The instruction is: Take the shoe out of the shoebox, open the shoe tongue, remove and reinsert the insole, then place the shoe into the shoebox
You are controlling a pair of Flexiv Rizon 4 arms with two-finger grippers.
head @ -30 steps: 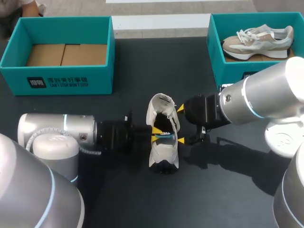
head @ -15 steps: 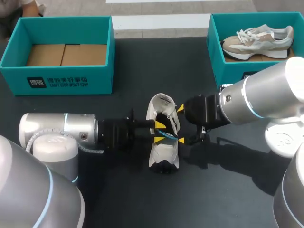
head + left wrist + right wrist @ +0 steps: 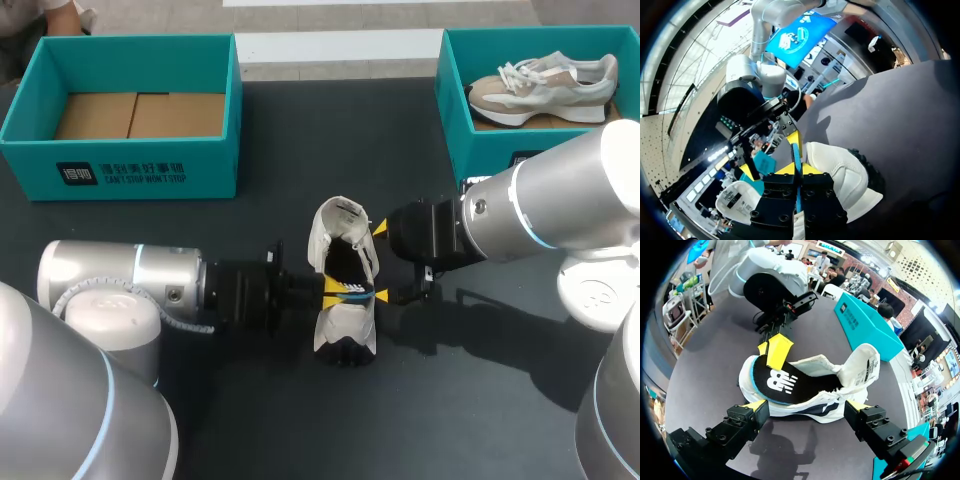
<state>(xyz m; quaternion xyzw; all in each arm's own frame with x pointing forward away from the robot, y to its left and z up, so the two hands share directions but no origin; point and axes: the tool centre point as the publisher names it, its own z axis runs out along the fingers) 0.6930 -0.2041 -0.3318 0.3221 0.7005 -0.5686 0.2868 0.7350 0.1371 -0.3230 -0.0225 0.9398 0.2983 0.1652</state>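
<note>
Head view: left gripper (image 3: 333, 290), spread a moment ago, now pinches the insole (image 3: 352, 285) edge inside the shoe (image 3: 345, 330) lying mid-table, right gripper (image 3: 380, 262) splayed wide against its right side; insole pull-out looks ready.

Head view: a fixed camera high behind the robot looks down over the whole dark matte table (image 3: 250, 420). The left arm (image 3: 120, 290) and right arm (image 3: 540, 200) come in from the sides.

Left wrist view: the camera sits close behind the left gripper (image 3: 796, 167) and faces across the table toward the right arm.

Right wrist view: the camera sits close behind the right gripper (image 3: 806, 405) and faces the left arm, looking onto the black insole (image 3: 777, 382).

All three views share the white low-top shoe (image 3: 345, 325) at mid-table.
</note>
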